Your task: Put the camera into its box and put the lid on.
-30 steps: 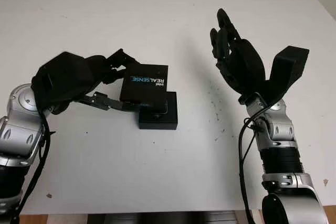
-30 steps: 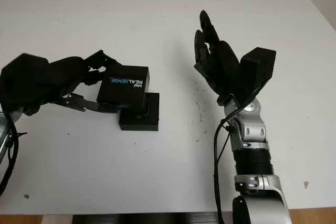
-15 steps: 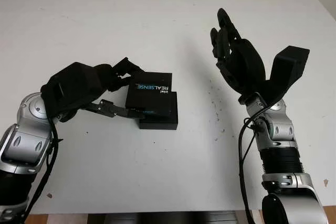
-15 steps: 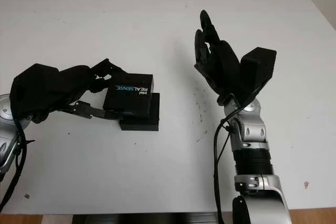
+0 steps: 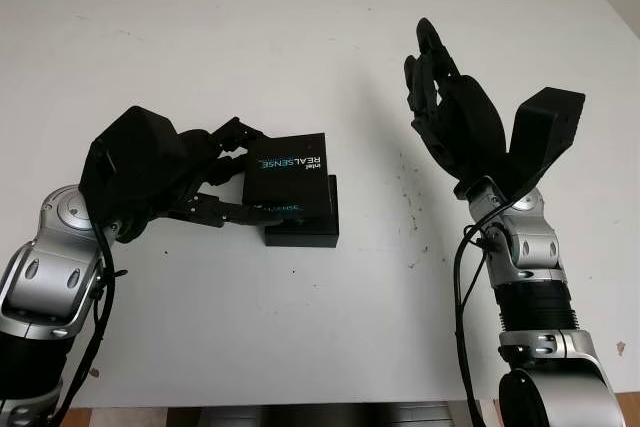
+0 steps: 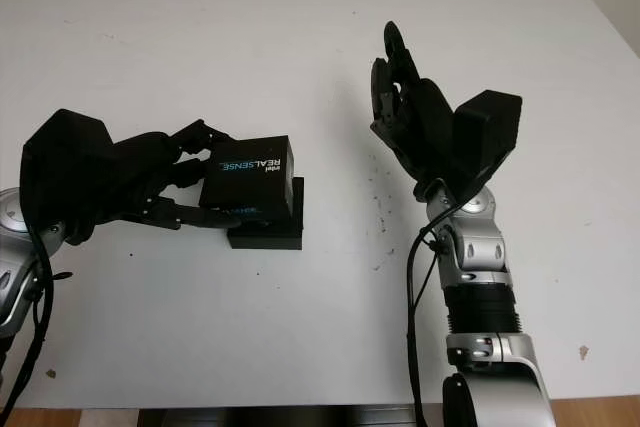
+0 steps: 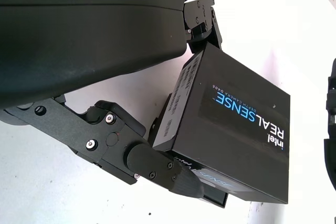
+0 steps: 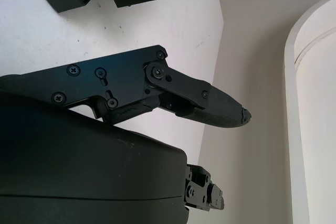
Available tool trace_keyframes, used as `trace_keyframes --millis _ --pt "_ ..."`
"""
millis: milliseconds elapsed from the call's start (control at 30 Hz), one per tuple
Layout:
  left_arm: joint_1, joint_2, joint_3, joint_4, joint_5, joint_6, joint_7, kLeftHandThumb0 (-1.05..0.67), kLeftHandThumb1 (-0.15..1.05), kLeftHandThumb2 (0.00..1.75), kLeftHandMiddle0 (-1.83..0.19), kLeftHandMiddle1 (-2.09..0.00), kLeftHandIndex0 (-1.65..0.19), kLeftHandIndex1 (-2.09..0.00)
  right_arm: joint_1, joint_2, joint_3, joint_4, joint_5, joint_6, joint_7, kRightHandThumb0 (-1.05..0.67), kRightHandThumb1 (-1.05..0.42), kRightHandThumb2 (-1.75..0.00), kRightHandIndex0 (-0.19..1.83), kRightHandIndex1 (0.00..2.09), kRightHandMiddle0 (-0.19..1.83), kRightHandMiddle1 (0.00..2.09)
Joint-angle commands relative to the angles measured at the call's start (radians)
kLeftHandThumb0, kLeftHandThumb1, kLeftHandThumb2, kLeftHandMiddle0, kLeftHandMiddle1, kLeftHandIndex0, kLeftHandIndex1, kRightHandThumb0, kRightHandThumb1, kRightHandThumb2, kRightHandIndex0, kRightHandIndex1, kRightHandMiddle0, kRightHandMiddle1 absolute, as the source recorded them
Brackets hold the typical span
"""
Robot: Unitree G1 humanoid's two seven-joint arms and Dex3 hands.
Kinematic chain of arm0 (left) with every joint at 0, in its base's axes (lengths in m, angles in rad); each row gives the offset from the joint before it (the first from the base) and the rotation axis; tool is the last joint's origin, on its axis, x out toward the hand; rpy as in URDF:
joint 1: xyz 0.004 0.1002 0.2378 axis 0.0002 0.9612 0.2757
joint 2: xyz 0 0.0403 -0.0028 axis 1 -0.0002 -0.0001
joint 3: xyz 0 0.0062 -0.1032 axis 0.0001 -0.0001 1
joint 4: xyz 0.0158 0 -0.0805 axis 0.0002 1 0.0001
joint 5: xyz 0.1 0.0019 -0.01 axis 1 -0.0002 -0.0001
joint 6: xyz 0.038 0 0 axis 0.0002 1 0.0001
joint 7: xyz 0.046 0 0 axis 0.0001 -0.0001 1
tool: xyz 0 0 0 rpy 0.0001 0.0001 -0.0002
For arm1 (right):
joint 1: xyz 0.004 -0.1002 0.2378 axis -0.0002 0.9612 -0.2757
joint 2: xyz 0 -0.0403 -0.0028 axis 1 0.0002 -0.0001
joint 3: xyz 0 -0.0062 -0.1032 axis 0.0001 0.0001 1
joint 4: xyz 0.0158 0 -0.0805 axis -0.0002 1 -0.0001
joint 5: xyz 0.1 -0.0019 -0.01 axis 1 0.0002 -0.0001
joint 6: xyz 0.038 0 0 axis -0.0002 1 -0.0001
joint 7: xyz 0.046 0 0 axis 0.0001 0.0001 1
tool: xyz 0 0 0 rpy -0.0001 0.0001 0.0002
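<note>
My left hand [image 5: 232,175] is shut on the black lid [image 5: 290,175] printed "REALSENSE", and the same lid [image 7: 236,129] fills much of the left wrist view. The lid hangs tilted over the open black box [image 5: 305,227] on the white table, covering most of it, with the box's near and right edges still showing. One finger [image 7: 168,169] runs under the lid's near side and another finger [image 7: 202,19] presses its far corner. The box's inside is hidden by the lid, so the camera cannot be seen. My right hand [image 5: 450,112] is open, raised above the table at the right.
The white table [image 5: 300,327] stretches wide around the box, with small dark specks [image 5: 412,207] between the box and my right arm. The table's far edge meets a grey wall.
My left hand has carried the lid to the right and nearer, so it now covers more of the box. The right hand has stayed in place.
</note>
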State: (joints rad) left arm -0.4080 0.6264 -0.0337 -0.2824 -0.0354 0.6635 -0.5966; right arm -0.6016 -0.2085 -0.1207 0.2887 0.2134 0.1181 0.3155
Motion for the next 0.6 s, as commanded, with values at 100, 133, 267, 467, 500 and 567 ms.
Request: trace_keyframes --millis 100,133,267,467,500,567 --pt "0.019 0.005 -0.007 -0.024 -0.004 0.006 0.002 -0.40 1.05 0.23 -0.14 -0.06 -0.18 -1.79 0.012 0.005 0.006 -0.019 -0.002 0.002 -0.004 -0.71 -1.05 -0.72 -0.19 0.00 -0.19 0.00" --pt "0.019 0.006 -0.010 -0.024 -0.002 0.002 0.003 -0.40 1.05 0.22 -0.14 -0.06 -0.17 -1.78 0.011 0.005 0.006 -0.018 -0.003 0.002 -0.005 -0.71 -1.05 -0.72 -0.19 0.00 -0.19 0.00" --pt "0.027 0.021 -0.034 -0.018 0.041 -0.046 0.010 -0.39 1.05 0.22 -0.13 -0.05 -0.16 -1.77 0.011 0.007 0.006 -0.011 -0.003 -0.008 -0.005 -0.71 -1.05 -0.72 -0.19 0.00 -0.19 0.00" --pt "0.033 0.029 -0.054 -0.016 0.091 -0.085 0.014 -0.37 1.05 0.22 -0.12 -0.05 -0.15 -1.73 0.011 0.005 0.005 -0.016 -0.002 -0.005 -0.004 -0.71 -1.05 -0.72 -0.19 0.00 -0.19 0.00" --pt "0.034 0.032 -0.058 -0.017 0.101 -0.092 0.014 -0.38 1.05 0.22 -0.13 -0.05 -0.15 -1.72 0.011 0.005 0.005 -0.017 -0.002 -0.003 -0.004 -0.71 -1.05 -0.72 -0.19 0.00 -0.19 0.00" --pt "0.036 0.036 -0.067 -0.014 0.119 -0.115 0.014 -0.38 1.05 0.22 -0.13 -0.06 -0.15 -1.72 0.010 0.005 0.007 -0.015 -0.003 -0.005 -0.003 -0.71 -1.05 -0.72 -0.19 0.00 -0.19 0.00"
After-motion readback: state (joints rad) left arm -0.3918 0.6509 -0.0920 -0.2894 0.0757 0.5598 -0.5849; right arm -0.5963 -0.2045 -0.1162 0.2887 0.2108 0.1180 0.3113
